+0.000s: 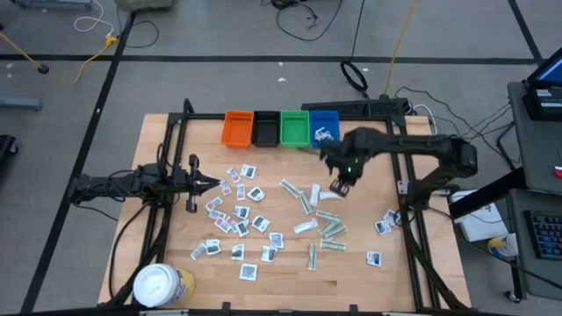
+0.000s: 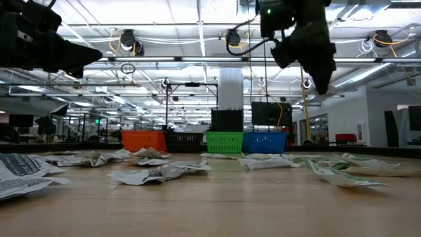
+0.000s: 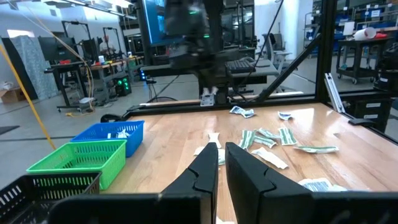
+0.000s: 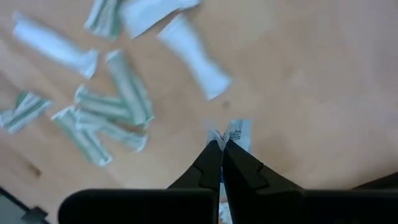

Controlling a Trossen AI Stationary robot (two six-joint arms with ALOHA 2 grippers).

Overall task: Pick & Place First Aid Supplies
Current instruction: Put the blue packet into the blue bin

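Observation:
Many small first aid packets lie flat on the wooden table: white printed sachets [image 1: 239, 215] in the left half, pale green-white strips [image 1: 327, 226] right of centre. My right gripper [image 1: 338, 187] hangs over the strips, well above the table [image 2: 323, 82], and is shut on one small white sachet [image 4: 238, 132]. My left gripper [image 1: 211, 183] is shut, holds nothing, and hovers level over the left sachets, pointing toward the table's right side [image 3: 221, 163]. My right gripper pinches the white printed sachet by one end [image 4: 231, 138] between its two fingertips, coming from above and pointing down. The sachet's other end sticks out past the fingertips. It is lifted clear of the table.
Four bins stand in a row at the far edge: orange [image 1: 237, 128], black [image 1: 265, 129], green [image 1: 294, 128] and blue [image 1: 324, 128], the blue one holding some packets. A white-lidded yellow tub [image 1: 162, 285] sits at the near left corner. A few sachets [image 1: 384, 224] lie at the right.

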